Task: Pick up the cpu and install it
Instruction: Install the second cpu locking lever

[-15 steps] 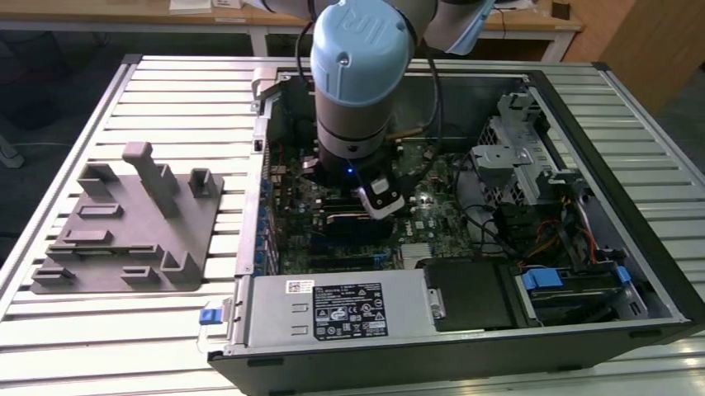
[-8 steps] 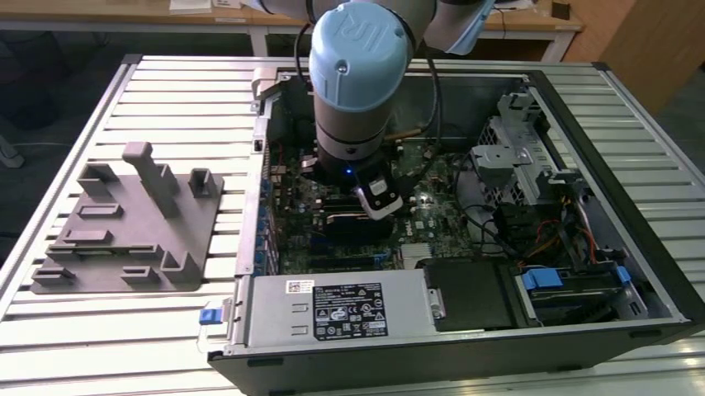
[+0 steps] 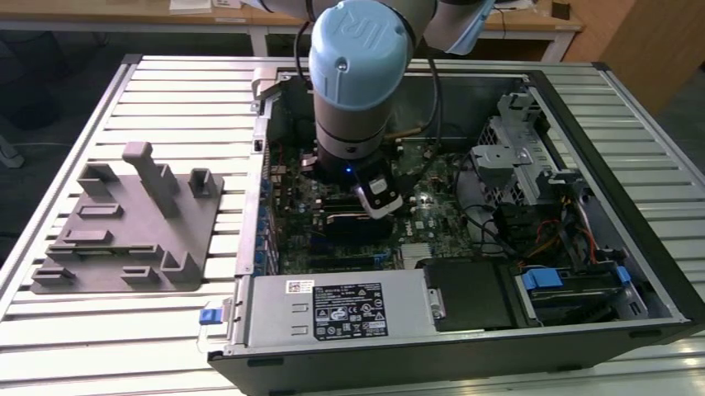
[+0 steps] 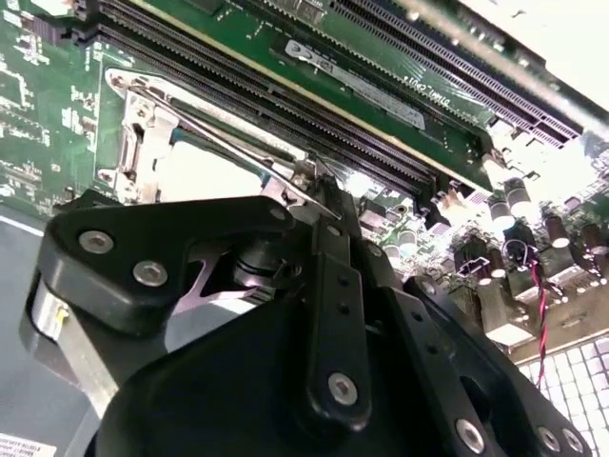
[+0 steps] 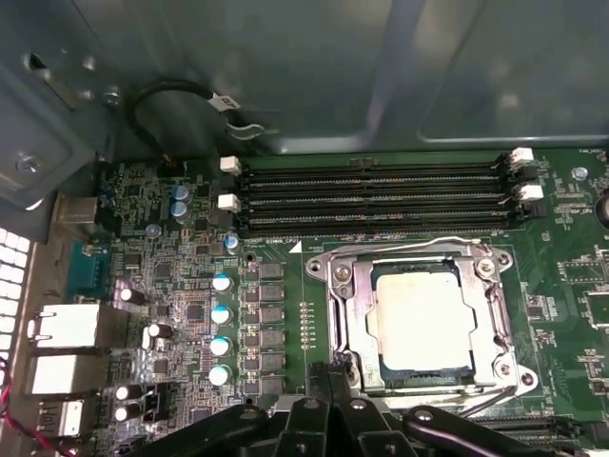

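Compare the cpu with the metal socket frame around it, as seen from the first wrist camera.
In the first wrist view, the cpu is a flat, pale, solid square; the socket frame is a shiny open border of bare metal with screws at its corners. The cpu lies inside; the frame surrounds it. Both sit flat on the green motherboard.

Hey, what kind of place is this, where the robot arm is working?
Likely a lab or workshop bench for computer assembly trials. An opened computer case lies on a slatted metal table, a grey fixture sits beside it, and the cpu sits in the motherboard socket.
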